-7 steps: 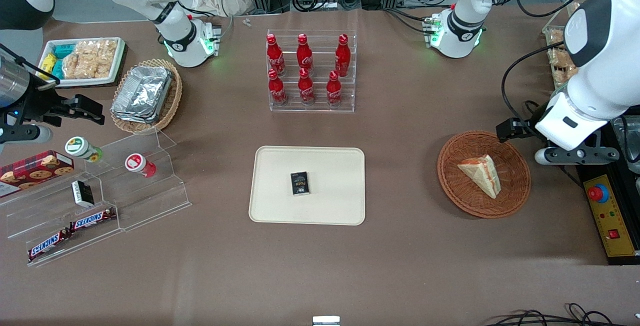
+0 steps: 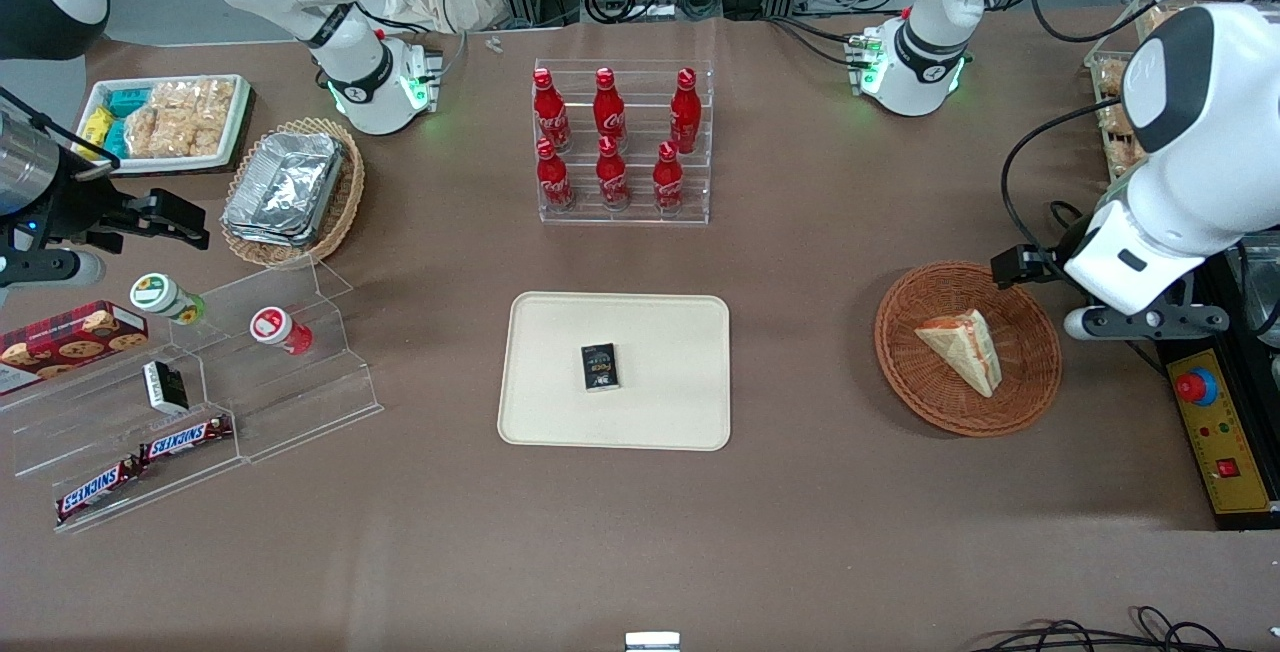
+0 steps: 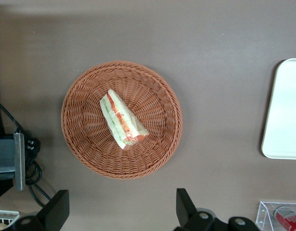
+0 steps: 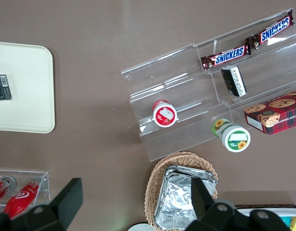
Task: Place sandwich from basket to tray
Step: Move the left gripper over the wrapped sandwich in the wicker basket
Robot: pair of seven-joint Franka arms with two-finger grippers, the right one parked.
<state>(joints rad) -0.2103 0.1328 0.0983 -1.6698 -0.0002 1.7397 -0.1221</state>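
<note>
The sandwich [image 2: 962, 347] [image 3: 122, 120], a pale wedge with red and green filling along its edge, lies in the round reddish-brown basket [image 2: 920, 382] [image 3: 85, 159]. My left gripper [image 3: 121, 214] [image 2: 1060, 267] hangs open high above the table, over the basket's rim toward the working arm's end. Nothing is between its black fingers [image 3: 185, 207]. In the front view much of the gripper is hidden under the white wrist. The cream tray [image 2: 660, 412] [image 3: 282, 125] lies flat at the table's middle, well apart from the basket.
A small black box [image 2: 600, 367] lies on the tray. A clear rack of red bottles [image 2: 622, 147] stands farther from the front camera than the tray. A yellow control box [image 2: 1220, 432] sits beside the basket at the working arm's end.
The left arm has shifted slightly over the basket's edge, with its upper part sinking in the front view. Sandwich, basket and tray have not moved.
</note>
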